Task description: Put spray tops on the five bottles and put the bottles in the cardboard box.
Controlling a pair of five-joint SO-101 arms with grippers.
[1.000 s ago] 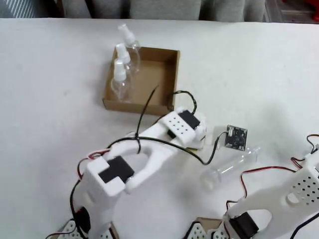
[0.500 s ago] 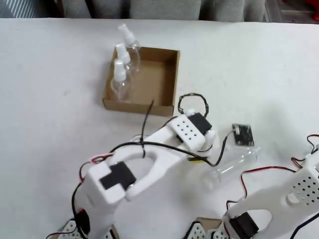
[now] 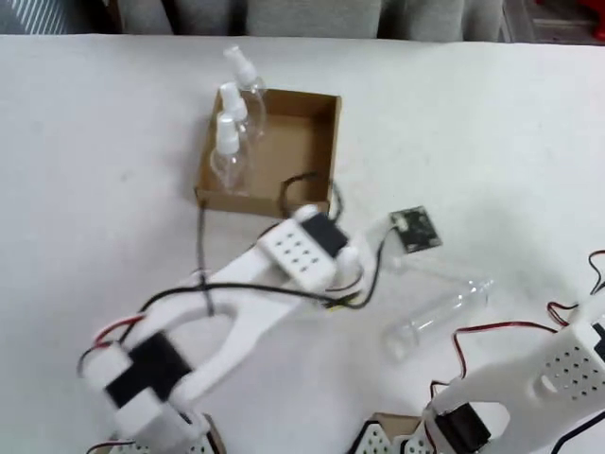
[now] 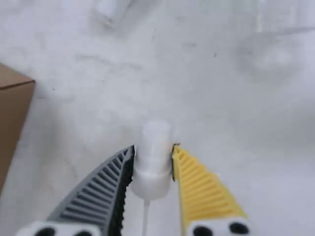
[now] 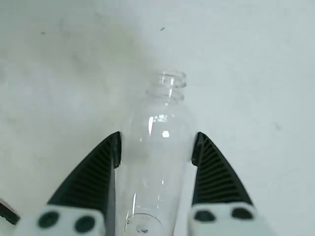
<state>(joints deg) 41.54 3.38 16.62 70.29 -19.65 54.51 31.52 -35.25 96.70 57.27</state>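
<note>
My left gripper (image 4: 152, 149) is shut on a white spray top (image 4: 152, 169), held just above the table beside a corner of the cardboard box (image 4: 12, 113). In the high view the left arm's wrist (image 3: 302, 248) sits just in front of the cardboard box (image 3: 331, 142). Three capped bottles (image 3: 232, 156) stand along the box's left side. A clear uncapped bottle (image 3: 435, 317) lies on the table to the right of that wrist. My right gripper (image 5: 157, 137) is shut on another clear bottle (image 5: 167, 98), whose open neck points away from the fingers.
The left arm's small camera board (image 3: 411, 230) and loose black cables (image 3: 312, 184) hang close to the box's front wall. The right arm's body (image 3: 529, 378) fills the near right corner. Bare white table (image 3: 492, 142) stretches to the right of the box.
The left arm has swung left and toward the box with the spray top; its wrist and camera board shifted with it. The lying bottle and the right arm stayed put.
</note>
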